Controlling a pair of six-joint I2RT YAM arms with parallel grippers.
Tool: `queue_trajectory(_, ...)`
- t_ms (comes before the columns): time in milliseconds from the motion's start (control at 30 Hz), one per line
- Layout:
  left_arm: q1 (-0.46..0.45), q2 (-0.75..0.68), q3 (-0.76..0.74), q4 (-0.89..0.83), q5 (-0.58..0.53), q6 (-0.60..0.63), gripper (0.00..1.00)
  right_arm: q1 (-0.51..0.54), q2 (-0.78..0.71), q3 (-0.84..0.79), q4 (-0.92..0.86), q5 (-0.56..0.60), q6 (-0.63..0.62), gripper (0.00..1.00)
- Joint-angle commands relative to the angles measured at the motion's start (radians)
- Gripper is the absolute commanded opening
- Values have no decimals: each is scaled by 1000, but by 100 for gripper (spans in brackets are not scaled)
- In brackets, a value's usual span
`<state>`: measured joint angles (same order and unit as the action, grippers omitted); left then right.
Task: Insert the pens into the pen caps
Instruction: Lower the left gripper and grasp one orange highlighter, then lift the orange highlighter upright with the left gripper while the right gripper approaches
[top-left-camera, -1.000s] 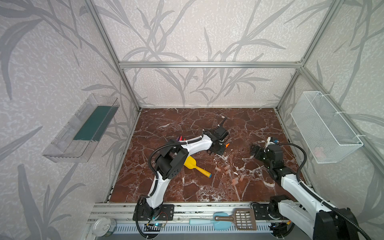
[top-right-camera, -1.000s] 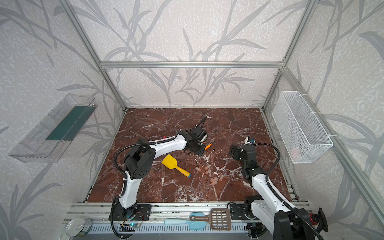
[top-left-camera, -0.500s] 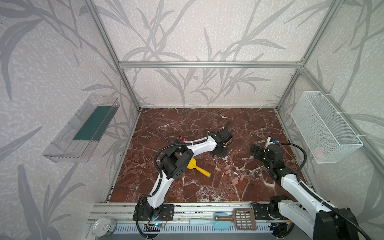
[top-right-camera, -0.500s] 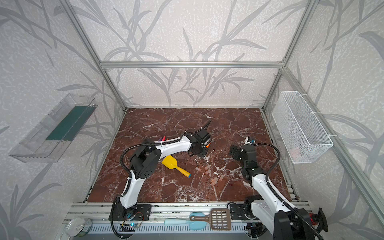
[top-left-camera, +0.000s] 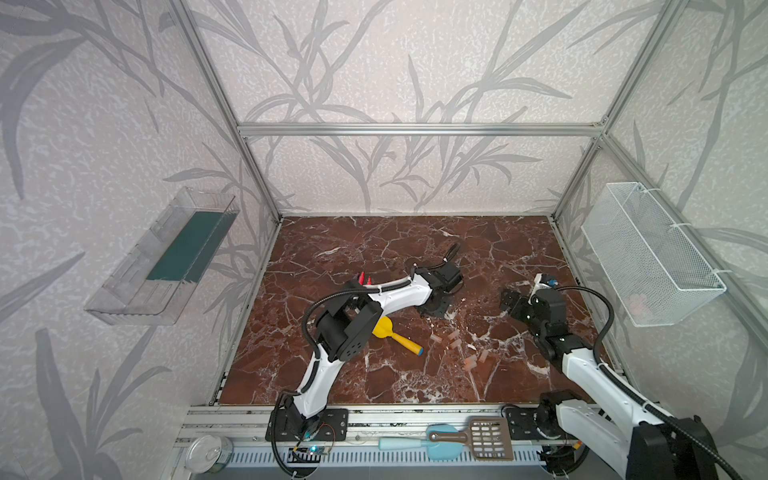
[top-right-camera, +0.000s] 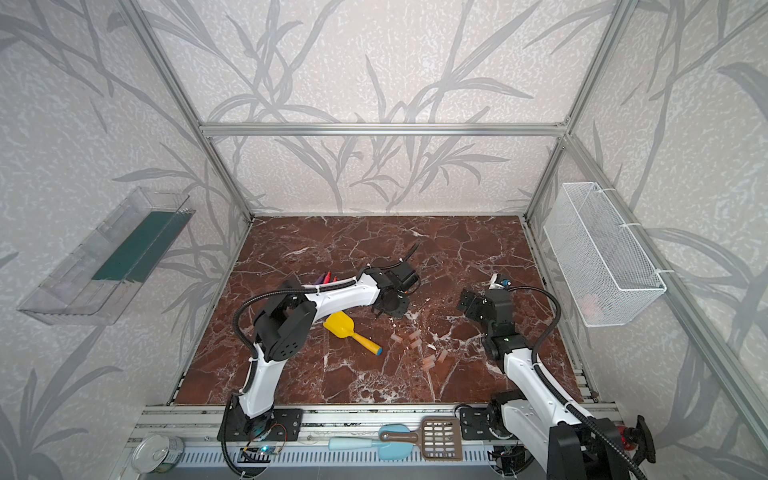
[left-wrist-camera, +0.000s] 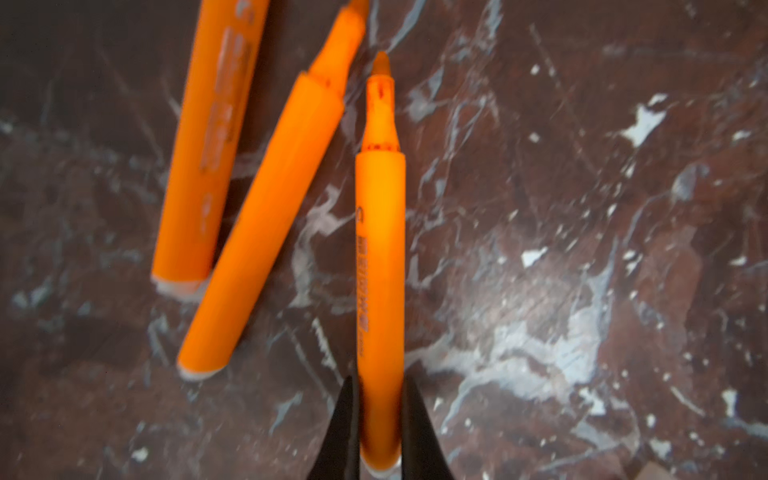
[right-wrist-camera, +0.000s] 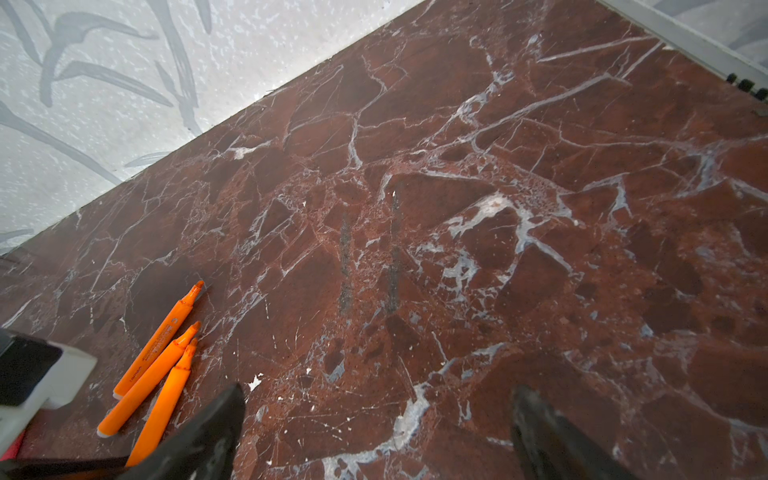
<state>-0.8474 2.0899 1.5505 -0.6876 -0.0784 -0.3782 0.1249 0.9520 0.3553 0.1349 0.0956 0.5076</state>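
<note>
Wall tray (top-left-camera: 166, 266): clear plastic, fixed to the left wall, well apart from the bench (top-left-camera: 374, 249).
Red and purple pens (top-right-camera: 326, 277): only the tips show, poking up behind the left arm (top-left-camera: 399, 293), about 10 o'clock from bench centre.
Shovel (top-left-camera: 388, 330): yellow scoop with a yellow handle, flat on the bench at 8 o'clock from centre. The scoop end is tucked partly under the arm's elbow.
Left jaws: near bench centre, closed tight on an orange pen (left-wrist-camera: 380, 270). They pinch it close to the white butt end and the bare tip points straight away (the wrist hides the pen in both top views).
Loose orange pens (left-wrist-camera: 266, 224): two, lying on the bench just beside the gripped one, tips bare. They seem to touch near the butt ends.
Pen caps (top-left-camera: 456, 343): small pinkish-clear tubes, scattered on the bench at 5 o'clock from centre.
Right jaws: at 3 o'clock from centre, spread wide with nothing between the black fingers (right-wrist-camera: 199, 436) and bare marble beneath. Well apart from the caps.
Wire basket (top-left-camera: 652, 257): white mesh, hung on the right wall.
</note>
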Motion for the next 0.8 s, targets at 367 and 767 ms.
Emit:
queue_trajectory(367,22,-585,-247,62,-206,-144,0,0,-119,-21,-27,-100,10,99)
queue_trajectory(767,52,-767,-599,463,-210,28,0,609,7,315,18,139,-46,97)
